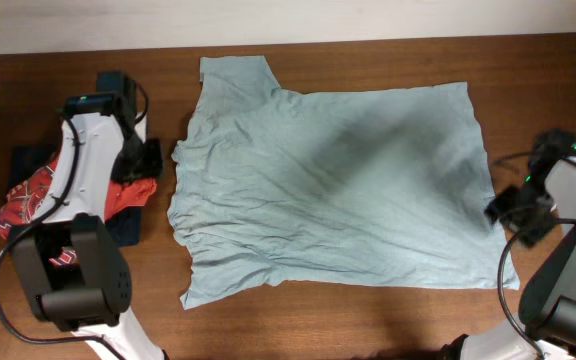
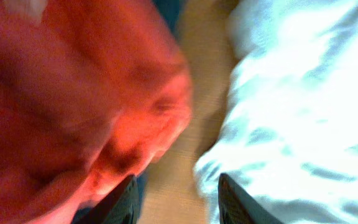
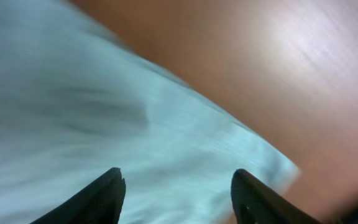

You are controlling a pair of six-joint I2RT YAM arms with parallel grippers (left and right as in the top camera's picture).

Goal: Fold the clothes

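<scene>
— Lying flat, is it, that pale grey-teal T-shirt [image 1: 338, 180]?

— Yes, spread open across the middle of the brown wooden bench [image 1: 528, 80]. It's soft plain cotton with no print. The neck and the two short sleeves point to the robot's left and the straight hem to its right. It is smooth over the body, with fine creases gathered near the neck and along the lower edge.

— And the other clothes?

— They are bunched in a heap at the far left of the bench. A crumpled red shirt [image 1: 28, 200] with a white print sits on a dark navy garment [image 1: 28, 158], well apart from the hem and just beside the neck.

— What about the grippers?

— The left gripper [image 2: 176, 202] hangs between the red heap and the T-shirt's neck edge. Its dark fingers are parted and nothing is between them, only a strip of bare wood below. The right gripper [image 3: 179, 199] is over the hem corner with its fingers spread wide above the cloth, not pinching it. That view is blurred.
</scene>
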